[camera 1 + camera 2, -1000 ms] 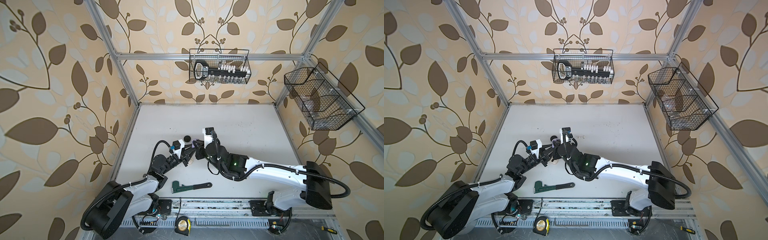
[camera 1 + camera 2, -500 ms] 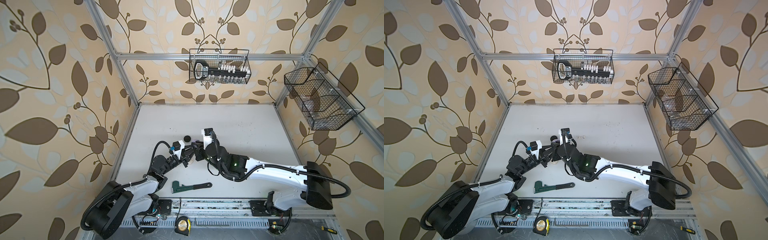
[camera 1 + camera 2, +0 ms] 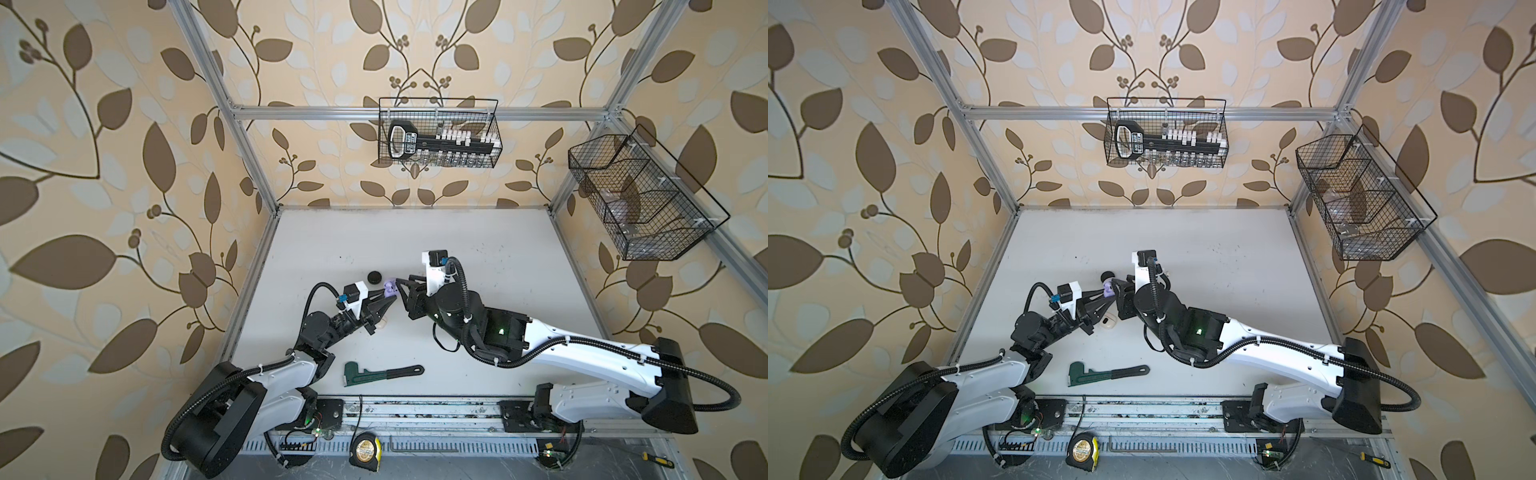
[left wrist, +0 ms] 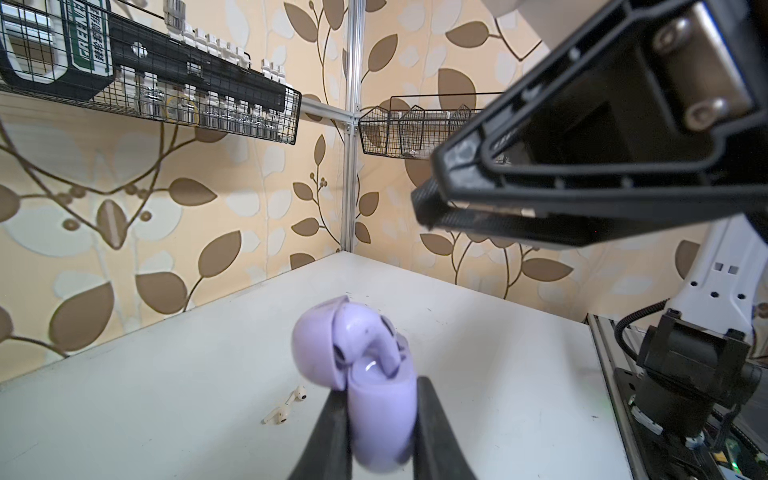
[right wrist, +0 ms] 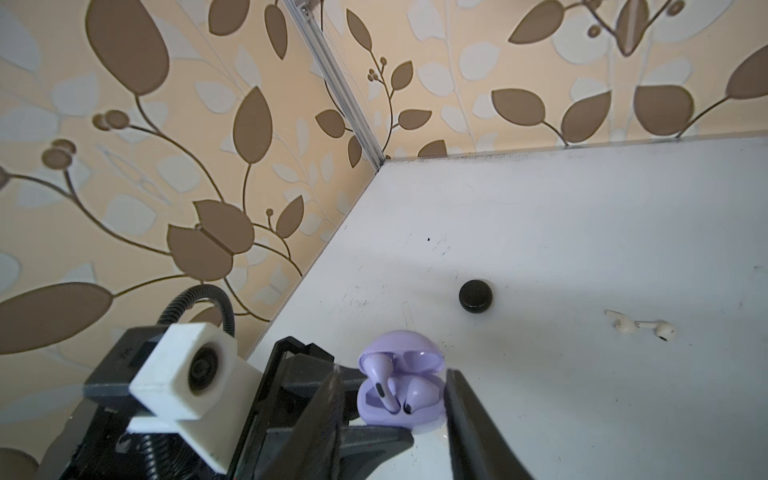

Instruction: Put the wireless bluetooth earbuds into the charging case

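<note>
Right end effector (image 5: 392, 372) wider now; lilac earbud (image 5: 380, 380) stem-down in case (image 5: 399, 417).

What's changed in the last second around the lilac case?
The right gripper opened and eased back slightly, apparently releasing a lilac earbud that now stands in the lilac case, not fully seated. The left gripper stays shut on the case; black case, white earbuds and wrench unmoved.

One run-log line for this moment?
left gripper: shut on lilac charging case | right gripper: open | lilac earbuds: in case, one sticking up | white earbuds: on table
</note>
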